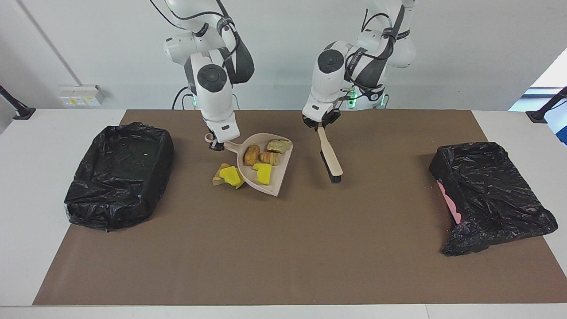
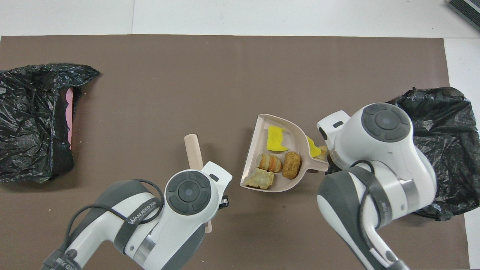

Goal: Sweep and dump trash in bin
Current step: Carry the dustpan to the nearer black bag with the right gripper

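Note:
A beige dustpan [image 1: 283, 170] is held up above the brown mat between the arms. It holds several pieces of trash: a golden-brown chunk [image 1: 252, 155], a pale chunk [image 1: 278, 145], a striped chunk [image 1: 270, 158] and a yellow sponge [image 1: 263, 173]. More trash, a yellow sponge with a bread chunk [image 1: 229, 175], lies on the mat beside the pan, toward the right arm's end. My right gripper [image 1: 216, 145] is shut on the dustpan's handle. My left gripper [image 1: 320, 125] is shut on the handle of the beige brush [image 1: 331, 158], whose bristles point away from the robots. In the overhead view the pan [image 2: 250, 157] and brush [image 2: 193, 150] show; both grippers are hidden under the arms.
A black-bagged bin [image 1: 119, 173] stands toward the right arm's end of the table. A second black-bagged bin [image 1: 487, 190], with pink showing at its side, stands toward the left arm's end. The brown mat [image 1: 274, 248] covers the table's middle.

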Robot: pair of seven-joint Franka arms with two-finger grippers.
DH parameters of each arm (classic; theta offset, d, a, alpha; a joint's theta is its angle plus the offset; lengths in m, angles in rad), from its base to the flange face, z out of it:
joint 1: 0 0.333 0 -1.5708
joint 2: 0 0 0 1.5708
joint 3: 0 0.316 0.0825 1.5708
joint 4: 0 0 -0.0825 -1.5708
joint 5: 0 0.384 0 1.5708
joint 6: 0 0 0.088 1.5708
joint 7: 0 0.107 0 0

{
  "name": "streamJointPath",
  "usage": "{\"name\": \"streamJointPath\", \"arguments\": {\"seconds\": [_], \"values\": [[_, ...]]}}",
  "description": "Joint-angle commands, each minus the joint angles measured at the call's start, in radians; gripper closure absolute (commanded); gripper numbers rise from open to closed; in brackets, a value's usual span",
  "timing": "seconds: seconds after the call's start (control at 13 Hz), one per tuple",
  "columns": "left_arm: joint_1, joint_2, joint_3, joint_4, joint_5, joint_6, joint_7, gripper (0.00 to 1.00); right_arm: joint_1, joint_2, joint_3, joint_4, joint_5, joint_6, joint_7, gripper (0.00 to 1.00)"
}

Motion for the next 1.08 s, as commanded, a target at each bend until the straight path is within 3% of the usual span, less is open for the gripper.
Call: {"name": "streamJointPath", "arguments": {"seconds": [0.0,0.39,0.69,1.0], "values": [[-0.106,-0.073,0.01,-0.133,-0.008,0.102,-0.073,1.0,-0.087,-0.081,0.005,0.02,0.012,-0.026,-0.108,1.0],[-0.339,-0.103,0.01,-0.2,-0.008,0.145,-0.265,1.0,-0.359,-0.126,0.002,0.115,-0.005,-0.088,-0.329,1.0],[-0.378,-0.103,0.008,-0.252,-0.051,0.214,-0.251,1.0,-0.571,-0.121,0.002,0.132,-0.017,-0.063,-0.507,1.0],[-0.405,-0.06,0.01,-0.257,-0.082,0.236,-0.234,1.0,-0.724,-0.118,0.0,0.152,-0.123,-0.017,-0.641,1.0]]}}
